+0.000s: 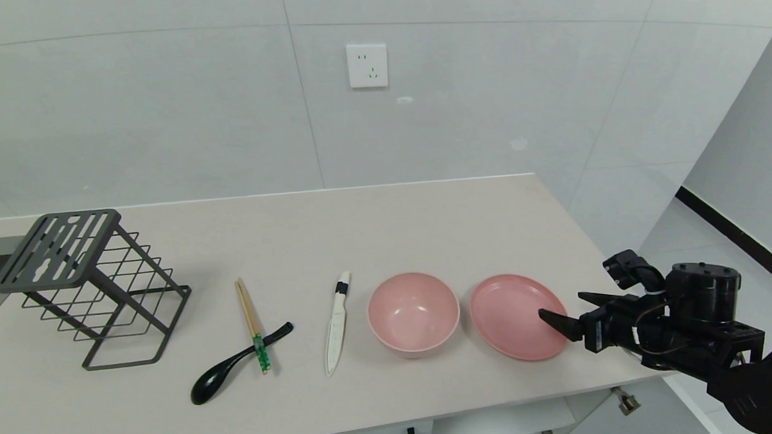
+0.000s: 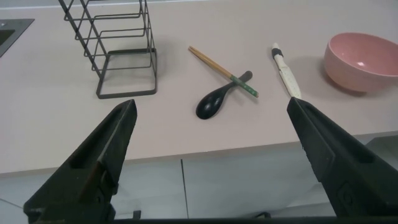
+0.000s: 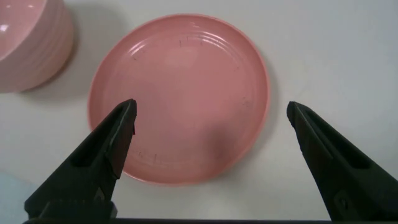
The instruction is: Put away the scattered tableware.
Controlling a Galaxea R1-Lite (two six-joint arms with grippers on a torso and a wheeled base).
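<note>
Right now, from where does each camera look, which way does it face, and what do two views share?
Head view: on the head, facing forward and down at the counter, rack, spoon, chopsticks, knife, bowl, plate; right gripper, open, by the plate.
Left wrist view: off the counter's front edge, facing the rack; left gripper open.
Right wrist view: above the plate, facing down; its open fingers show.
Shared: all three show the bowl.

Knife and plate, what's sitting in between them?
A pink bowl sits between the knife and the plate, close beside the plate. The head view shows this.
</note>
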